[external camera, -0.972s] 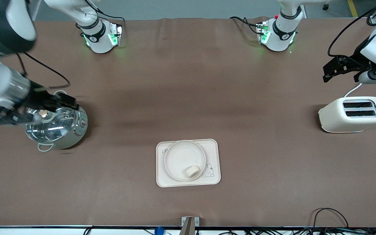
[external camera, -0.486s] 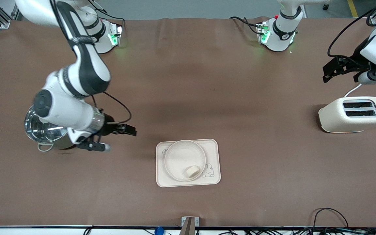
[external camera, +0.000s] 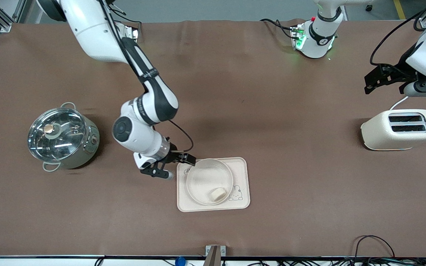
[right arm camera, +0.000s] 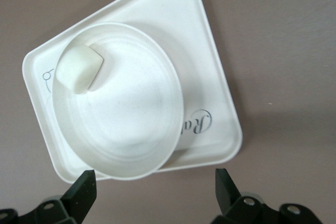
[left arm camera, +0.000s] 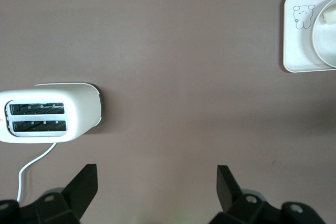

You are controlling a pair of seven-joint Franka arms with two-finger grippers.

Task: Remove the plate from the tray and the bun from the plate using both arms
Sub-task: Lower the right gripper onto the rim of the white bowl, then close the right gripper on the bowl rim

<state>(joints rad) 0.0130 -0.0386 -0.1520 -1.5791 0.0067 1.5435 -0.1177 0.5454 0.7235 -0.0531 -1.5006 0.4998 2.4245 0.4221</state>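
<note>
On the brown-covered bench (external camera: 290,184), nearest the front camera, a rectangular cream tray with a rabbit drawing (external camera: 241,202) carries the round, shallow cream plate with a raised rim (external camera: 198,173), and the small pale cream oblong bun (external camera: 216,194) lies inside the plate, against the part of its rim closest to the camera and beside the rabbit. The right wrist view shows the same stack from above, the bun (right arm camera: 79,69) tucked at the plate's (right arm camera: 131,129) edge and the tray's (right arm camera: 210,103) printed lettering partly hidden under the dish.

The right arm's black two-finger tool (external camera: 176,167) hangs well above the tray's corner toward the right arm's end of the bench, higher than the plate's rim, its fingers (right arm camera: 81,192) spread wide and gripping nothing.

Farther from the camera, a steel pot with a glass lid (external camera: 62,138) stands toward the right arm's end, and a cream two-slot toaster (external camera: 399,130) with a white cord stands toward the left arm's end.

The left arm waits, its black tool (external camera: 377,78) held above bare bench near the toaster, fingers (left arm camera: 84,187) fully apart and empty.
</note>
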